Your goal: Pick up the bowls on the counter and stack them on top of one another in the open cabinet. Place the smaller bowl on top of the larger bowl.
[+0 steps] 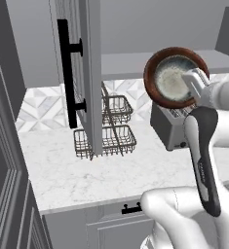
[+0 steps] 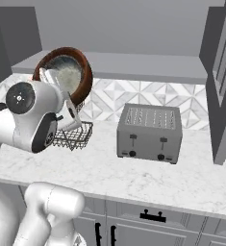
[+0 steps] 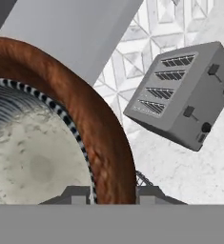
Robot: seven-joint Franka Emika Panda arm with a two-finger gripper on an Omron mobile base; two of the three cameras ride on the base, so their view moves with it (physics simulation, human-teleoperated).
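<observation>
Brown bowl (image 1: 152,78) with the grey bowl (image 1: 173,80) nested inside hangs tipped in the air in the left base view, level with the cabinet shelf (image 1: 125,63), above the toaster (image 1: 170,124) and right of the wire basket (image 1: 106,138) and open door (image 1: 82,73); the gripper (image 1: 190,83) clamps their rim. From the right base view, both bowls sit in front of the shelf, over the basket on the counter (image 2: 133,178). Hand view: the fingers (image 3: 77,195) straddle the brown rim and grey bowl's wall, pinching both.
</observation>
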